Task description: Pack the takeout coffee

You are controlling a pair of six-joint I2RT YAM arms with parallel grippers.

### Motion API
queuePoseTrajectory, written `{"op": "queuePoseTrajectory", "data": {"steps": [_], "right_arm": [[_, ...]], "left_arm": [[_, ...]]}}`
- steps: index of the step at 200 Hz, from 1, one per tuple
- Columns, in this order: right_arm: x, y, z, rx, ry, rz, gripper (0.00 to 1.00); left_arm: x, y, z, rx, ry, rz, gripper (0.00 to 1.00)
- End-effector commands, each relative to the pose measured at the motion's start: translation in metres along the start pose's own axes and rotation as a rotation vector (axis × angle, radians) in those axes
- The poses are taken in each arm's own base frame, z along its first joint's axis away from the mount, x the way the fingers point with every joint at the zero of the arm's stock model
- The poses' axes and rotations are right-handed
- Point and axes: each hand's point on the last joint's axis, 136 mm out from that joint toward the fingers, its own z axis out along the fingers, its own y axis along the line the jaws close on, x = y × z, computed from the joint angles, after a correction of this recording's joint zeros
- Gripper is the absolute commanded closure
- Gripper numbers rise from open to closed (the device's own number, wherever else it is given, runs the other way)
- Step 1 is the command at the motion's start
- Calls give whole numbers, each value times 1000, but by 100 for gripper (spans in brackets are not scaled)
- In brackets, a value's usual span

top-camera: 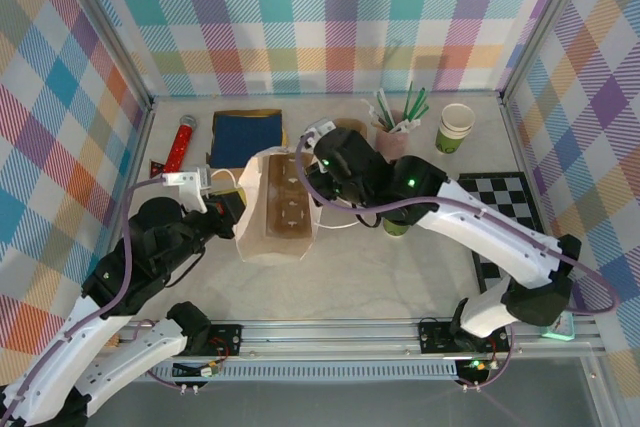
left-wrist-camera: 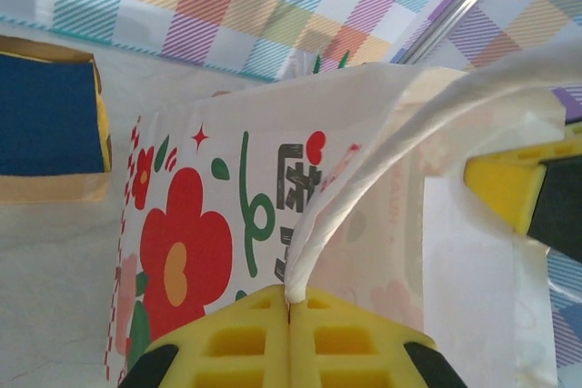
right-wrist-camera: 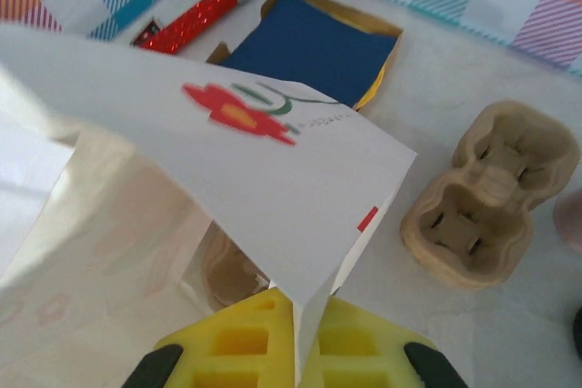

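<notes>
Your left gripper (left-wrist-camera: pixel 289 315) is clenched on the bag (left-wrist-camera: pixel 209 224) handle (left-wrist-camera: pixel 364 179). Right gripper (right-wrist-camera: pixel 305 315) is pinching the bag's top edge. Bag sits on the tabletop (top-camera: pixel 400 272), mouth open, carrier (top-camera: pixel 287 205) inside. Coffee (top-camera: pixel 396 228) is near the bag's right side, mostly hidden under your right arm (top-camera: pixel 480 232)

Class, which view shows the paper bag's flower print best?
Left wrist: the paper bag turns its red flower and lettering to the lens. Right wrist catches one small flower on a flap; top external, the open mouth.
</notes>
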Motion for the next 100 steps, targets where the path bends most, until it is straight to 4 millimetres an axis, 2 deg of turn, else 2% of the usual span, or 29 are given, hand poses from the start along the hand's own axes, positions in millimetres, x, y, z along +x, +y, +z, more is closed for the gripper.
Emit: {"op": "queuePoseTrajectory", "data": {"steps": [1, 44, 100], "right_arm": [[-38, -6, -10, 28, -168, -6, 100], [-33, -12, -9, 67, -154, -45, 100], [-8, -16, -6, 81, -42, -77, 100]], "left_arm": [[2, 0, 5, -6, -22, 37, 100], [8, -3, 12, -26, -15, 47, 100], [5, -12, 22, -40, 21, -48, 100]]}}
